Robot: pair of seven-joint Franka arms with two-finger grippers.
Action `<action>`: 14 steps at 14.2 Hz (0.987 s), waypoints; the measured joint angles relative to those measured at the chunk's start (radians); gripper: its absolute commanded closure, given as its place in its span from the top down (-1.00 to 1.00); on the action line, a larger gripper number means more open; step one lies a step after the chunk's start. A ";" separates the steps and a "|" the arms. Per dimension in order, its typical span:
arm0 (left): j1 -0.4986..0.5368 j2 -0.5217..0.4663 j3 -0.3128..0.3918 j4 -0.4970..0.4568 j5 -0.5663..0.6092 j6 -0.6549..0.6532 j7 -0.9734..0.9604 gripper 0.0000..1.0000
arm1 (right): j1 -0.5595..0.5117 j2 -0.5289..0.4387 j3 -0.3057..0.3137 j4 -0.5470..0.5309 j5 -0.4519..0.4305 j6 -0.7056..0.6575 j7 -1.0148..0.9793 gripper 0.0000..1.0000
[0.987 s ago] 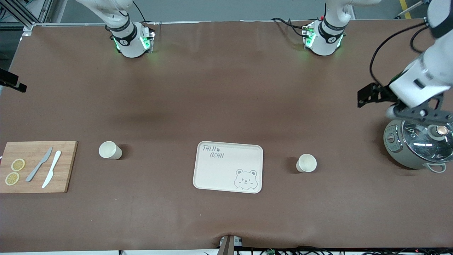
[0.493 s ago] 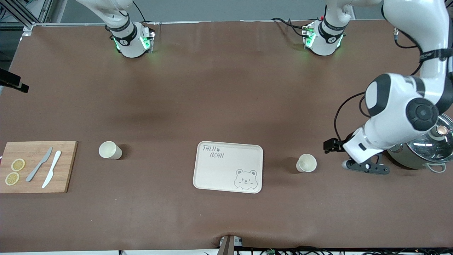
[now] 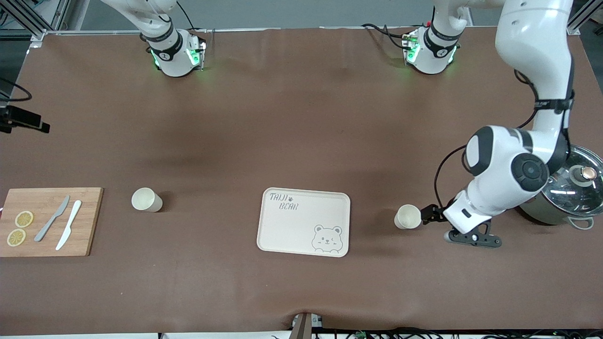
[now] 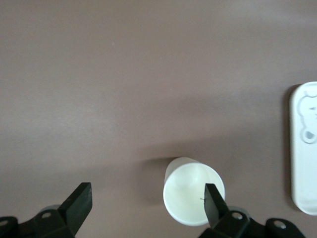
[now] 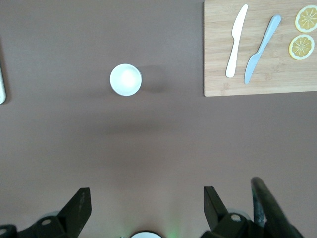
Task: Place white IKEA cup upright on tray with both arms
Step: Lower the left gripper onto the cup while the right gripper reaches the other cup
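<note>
i'm lowering the left gripper [image 4: 146, 206] toward the table with its fingers spread wide and grasping nothing, the white cup [image 3: 408, 216] toward the left arm's end of the table sitting just at one fingertip [image 4: 214, 202] rather than squarely between the two, so i judge i'm lining up for a side grasp and need to shift across before clenching. that cup is standing upright on the brown table [image 3: 301, 117], mouth up and looking empty inside, near the tray [image 3: 304, 221] but clearly apart from it. the cream tray with the bear drawing and the "taiji bear" lettering is carrying nothing. the right gripper [image 5: 143, 208] is up high over bare table, fingers released and holding nothing, looking down on the second white cup [image 5: 126, 79], which is also standing upright and empty, between the tray and the wooden cutting board [image 3: 51, 221]; that arm is moving in over the table. the board is carrying two lemon slices [image 3: 20, 228] and two knives [image 3: 60, 223], laid side by side. at the left arm's end, just beside the arm's elbow, a pot [image 3: 567, 193] with a glass lid is sitting closed, its contents not showing.
</note>
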 measured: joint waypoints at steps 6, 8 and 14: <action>-0.003 0.083 -0.002 -0.001 0.000 0.063 -0.001 1.00 | -0.006 0.152 -0.003 -0.010 -0.001 0.150 0.001 1.00; -0.003 0.082 -0.002 -0.004 0.000 0.062 -0.002 1.00 | -0.005 0.207 -0.001 -0.016 -0.001 0.221 0.001 1.00; -0.004 0.079 -0.007 -0.099 0.000 0.146 -0.002 1.00 | 0.005 0.345 0.005 -0.025 0.000 0.421 0.008 1.00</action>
